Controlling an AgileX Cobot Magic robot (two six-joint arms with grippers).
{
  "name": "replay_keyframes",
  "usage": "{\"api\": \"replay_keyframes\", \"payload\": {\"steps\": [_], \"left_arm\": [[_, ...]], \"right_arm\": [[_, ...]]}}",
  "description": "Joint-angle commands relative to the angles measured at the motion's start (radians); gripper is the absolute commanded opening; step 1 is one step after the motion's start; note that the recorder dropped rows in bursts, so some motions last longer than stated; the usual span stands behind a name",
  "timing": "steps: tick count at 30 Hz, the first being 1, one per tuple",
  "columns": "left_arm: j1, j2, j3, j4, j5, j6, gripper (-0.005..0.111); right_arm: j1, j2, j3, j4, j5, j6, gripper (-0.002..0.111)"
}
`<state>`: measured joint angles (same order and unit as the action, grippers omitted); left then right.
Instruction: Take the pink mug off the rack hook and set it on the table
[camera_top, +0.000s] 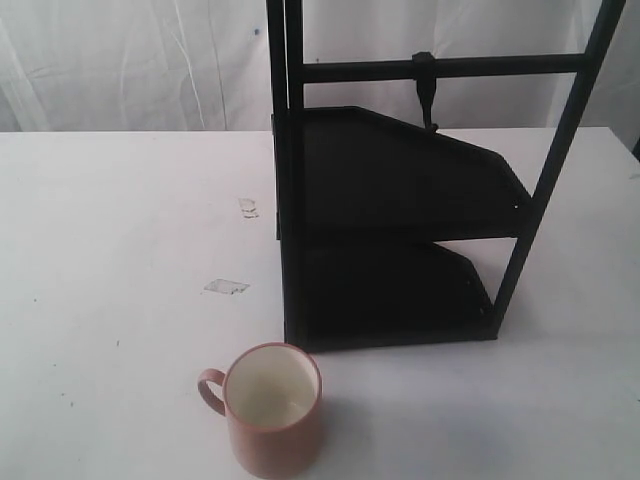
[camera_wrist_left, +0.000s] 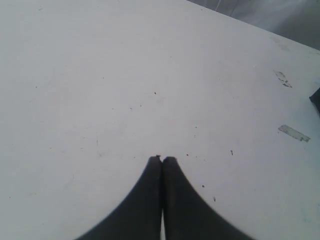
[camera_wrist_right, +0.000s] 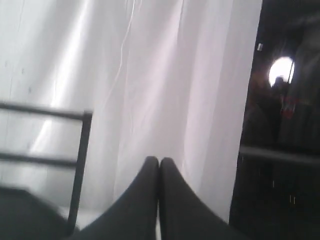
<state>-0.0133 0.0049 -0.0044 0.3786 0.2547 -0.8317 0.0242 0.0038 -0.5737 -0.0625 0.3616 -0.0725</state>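
Your exterior view looks down across the table (camera_top: 100, 250) at the rack (camera_top: 400, 230). Your left wrist view, close above the tabletop, shares the tape (camera_wrist_left: 294, 133). Your right faces the curtain (camera_wrist_right: 150, 75).

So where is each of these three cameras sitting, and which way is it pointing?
Exterior view: off the arms, raised, looking down across the table at the pink mug and the rack; no robot part shows.
Left wrist view: on the left arm, looking down at bare tabletop; left jaws show, shut.
Right wrist view: on the right arm, facing the curtain and rack bars; right jaws show, shut.
Shared: the tape scrap appears in exterior and left wrist views.
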Motion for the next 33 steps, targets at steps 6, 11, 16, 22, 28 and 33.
{"api": "replay_keyframes", "payload": {"steps": [6, 11, 16, 22, 28, 33], "left_arm": [[0.001, -0.004, 0.004, -0.005, 0.001, -0.003, 0.000], [0.001, -0.005, 0.004, -0.005, 0.000, -0.003, 0.000], [0.001, -0.004, 0.004, -0.005, 0.001, -0.003, 0.000], [0.001, -0.004, 0.004, -0.005, 0.001, -0.003, 0.000], [0.001, -0.004, 0.004, -0.005, 0.001, -0.003, 0.000], [0.001, -0.004, 0.004, -0.005, 0.001, -0.003, 0.000]], "right_arm": [[-0.037, -0.004, 0.574, 0.225, -1.157, -0.079, 0.000], [-0.047, -0.004, 0.574, 0.293, -0.641, -0.031, 0.000], [-0.066, -0.004, 0.574, 0.202, -0.270, -0.031, 0.000], [-0.073, -0.004, 0.574, 0.132, -0.010, -0.031, 0.000], [-0.073, -0.004, 0.574, 0.132, -0.012, -0.029, 0.000], [-0.073, -0.004, 0.574, 0.132, -0.012, -0.029, 0.000]]}}
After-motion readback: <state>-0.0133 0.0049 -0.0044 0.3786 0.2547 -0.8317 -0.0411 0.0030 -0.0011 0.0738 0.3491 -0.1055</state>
